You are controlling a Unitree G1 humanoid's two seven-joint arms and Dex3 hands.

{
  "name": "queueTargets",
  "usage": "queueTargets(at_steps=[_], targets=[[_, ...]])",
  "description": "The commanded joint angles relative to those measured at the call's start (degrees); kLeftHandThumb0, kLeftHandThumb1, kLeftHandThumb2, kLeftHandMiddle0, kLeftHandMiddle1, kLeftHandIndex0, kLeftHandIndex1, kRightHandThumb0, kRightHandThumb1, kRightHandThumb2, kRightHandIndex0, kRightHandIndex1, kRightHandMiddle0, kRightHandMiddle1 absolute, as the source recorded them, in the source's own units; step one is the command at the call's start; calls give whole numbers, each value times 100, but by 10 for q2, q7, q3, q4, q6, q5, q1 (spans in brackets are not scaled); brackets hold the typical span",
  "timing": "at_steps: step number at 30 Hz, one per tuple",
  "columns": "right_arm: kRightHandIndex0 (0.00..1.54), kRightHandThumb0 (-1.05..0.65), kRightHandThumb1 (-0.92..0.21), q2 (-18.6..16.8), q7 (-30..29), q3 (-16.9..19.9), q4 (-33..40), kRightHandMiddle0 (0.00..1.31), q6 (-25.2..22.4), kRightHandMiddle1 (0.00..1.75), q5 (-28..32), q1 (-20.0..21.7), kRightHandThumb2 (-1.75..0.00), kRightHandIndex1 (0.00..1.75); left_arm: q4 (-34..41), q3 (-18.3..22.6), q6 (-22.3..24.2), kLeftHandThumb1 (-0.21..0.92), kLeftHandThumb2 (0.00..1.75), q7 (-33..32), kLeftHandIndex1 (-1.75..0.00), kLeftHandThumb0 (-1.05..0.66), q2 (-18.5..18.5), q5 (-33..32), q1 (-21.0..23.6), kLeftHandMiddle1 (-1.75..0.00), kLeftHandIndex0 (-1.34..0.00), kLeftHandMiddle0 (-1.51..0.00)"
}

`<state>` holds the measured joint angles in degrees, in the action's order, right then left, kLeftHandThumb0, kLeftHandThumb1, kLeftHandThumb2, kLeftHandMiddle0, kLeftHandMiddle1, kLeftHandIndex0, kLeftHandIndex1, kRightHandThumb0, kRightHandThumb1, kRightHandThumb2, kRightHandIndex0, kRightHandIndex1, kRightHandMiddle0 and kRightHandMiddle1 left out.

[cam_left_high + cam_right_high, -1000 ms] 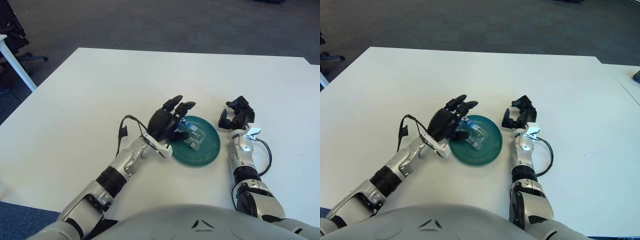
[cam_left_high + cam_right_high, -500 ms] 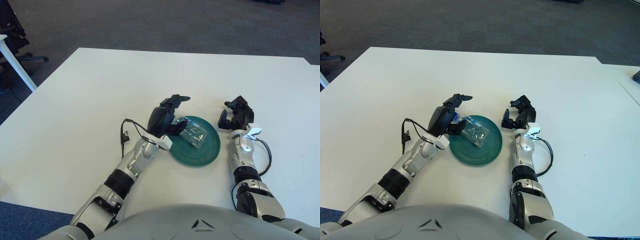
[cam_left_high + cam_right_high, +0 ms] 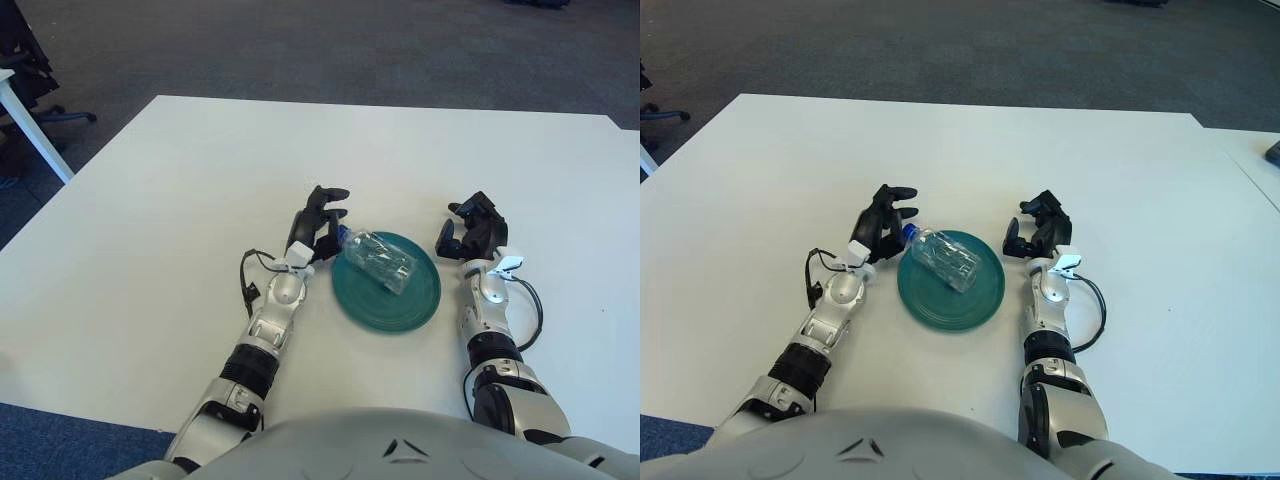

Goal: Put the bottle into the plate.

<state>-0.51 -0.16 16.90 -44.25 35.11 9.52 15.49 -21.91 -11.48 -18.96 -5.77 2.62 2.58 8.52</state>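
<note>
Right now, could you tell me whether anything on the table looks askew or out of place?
Only slightly: the bottle lies on its side in the green plate, its blue cap poking over the rim toward the left robot hand. Nothing looks spilled.

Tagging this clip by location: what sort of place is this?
Probably an office or lab: a large white table on dark grey carpet, with a wheeled office chair base beside another white desk at far left.
</note>
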Motion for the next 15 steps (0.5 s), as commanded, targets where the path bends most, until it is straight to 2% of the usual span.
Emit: queueTargets(at_steps=[1,6,10,15], targets=[[98,0,15,-21,1,7,-57,81,-19,175,16,-51,-175,149,-13,42,3,92,91,34,-114,-67,-15,-42,0,-78,-35,-62],[98,0,15,-17,9,14,-63,81,-21,175,21,-47,-175,149,-13,71,12,92,90,36,-114,-67,-15,-52,-5,-78,-35,-60],[98,0,15,-12,16,18,-71,80,-21,175,24,-45,-175,149,-24,87,19,92,88,-1,-114,-66,-9,-27,0,-79,-34,-59],[98,0,15,-8,18,21,-75,80,-22,175,22,-43,-174,149,-50,94,10,92,85,-17,-114,-62,-3,-14,9,-80,-36,-60]])
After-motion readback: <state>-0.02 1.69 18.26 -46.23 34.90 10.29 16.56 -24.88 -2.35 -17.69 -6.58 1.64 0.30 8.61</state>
